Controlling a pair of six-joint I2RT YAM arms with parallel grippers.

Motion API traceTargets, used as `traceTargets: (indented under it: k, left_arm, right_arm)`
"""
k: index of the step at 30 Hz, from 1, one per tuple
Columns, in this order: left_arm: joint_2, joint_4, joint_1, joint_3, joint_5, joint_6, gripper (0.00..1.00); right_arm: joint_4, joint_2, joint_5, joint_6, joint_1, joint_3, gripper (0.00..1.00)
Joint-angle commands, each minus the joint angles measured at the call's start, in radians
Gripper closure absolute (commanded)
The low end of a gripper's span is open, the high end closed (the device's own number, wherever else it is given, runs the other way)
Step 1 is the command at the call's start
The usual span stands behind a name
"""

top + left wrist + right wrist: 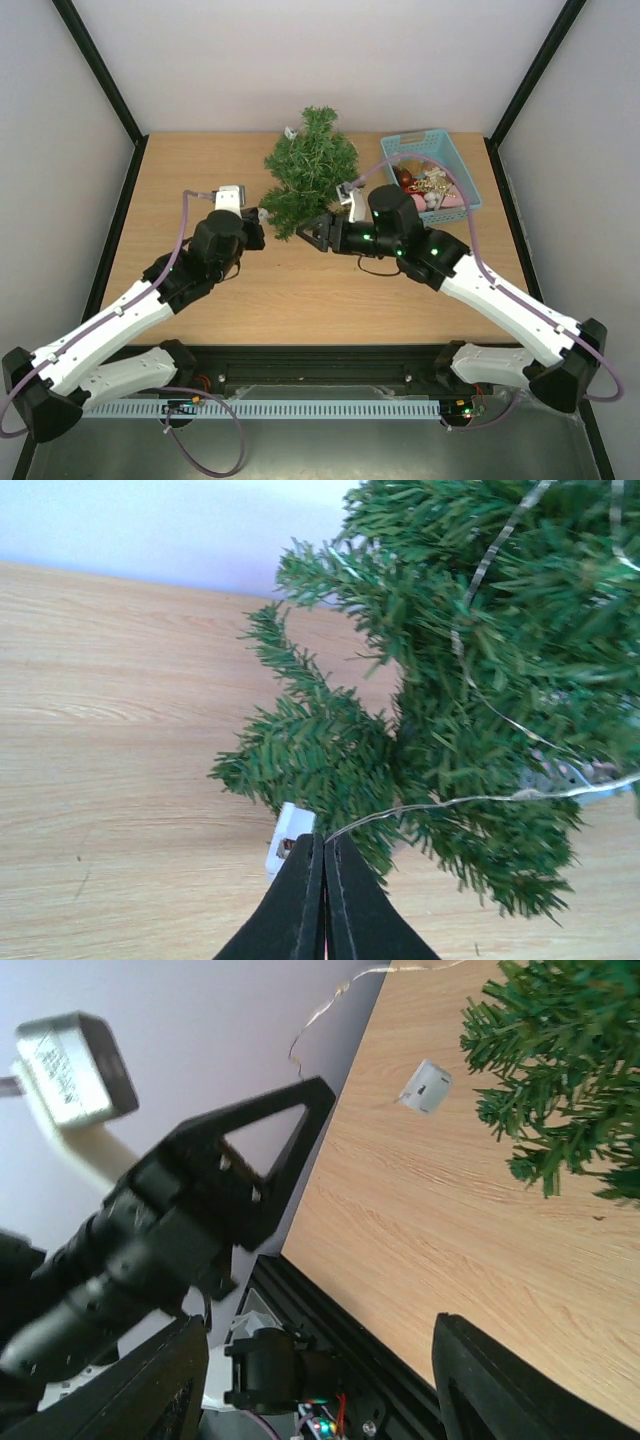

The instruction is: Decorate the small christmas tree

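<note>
The small christmas tree stands at the back middle of the table, bushy and dark green; it also shows in the left wrist view and the right wrist view. A thin silver light wire is draped over its branches. My left gripper is shut on this wire at the tree's lower left. A small white box lies on the table just by its fingertips, also in the right wrist view. My right gripper is open and empty, turned sideways just in front of the tree.
A light-blue basket with several ornaments sits right of the tree, behind my right arm. The wooden table is bordered by black rails and white walls. My left gripper's black finger fills the left of the right wrist view.
</note>
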Motion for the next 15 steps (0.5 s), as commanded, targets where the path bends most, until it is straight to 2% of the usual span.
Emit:
traceTargets:
  k: [1,7,15]
  left_arm:
    - [0.040,0.019,0.085,0.054,0.049,0.026,0.98]
    - [0.115,0.101,0.220,0.100,0.140,0.074,0.98]
    - [0.262,0.184,0.286,0.216,0.205,0.132,0.98]
  right_arm:
    - [-0.105,-0.100,0.052,-0.023,-0.002,-0.044,0.37]
    - [-0.177,-0.239,0.107,-0.018,-0.002,-0.114,0.35]
    - [-0.233,-0.346,0.154,-0.011,-0.002,-0.162,0.33]
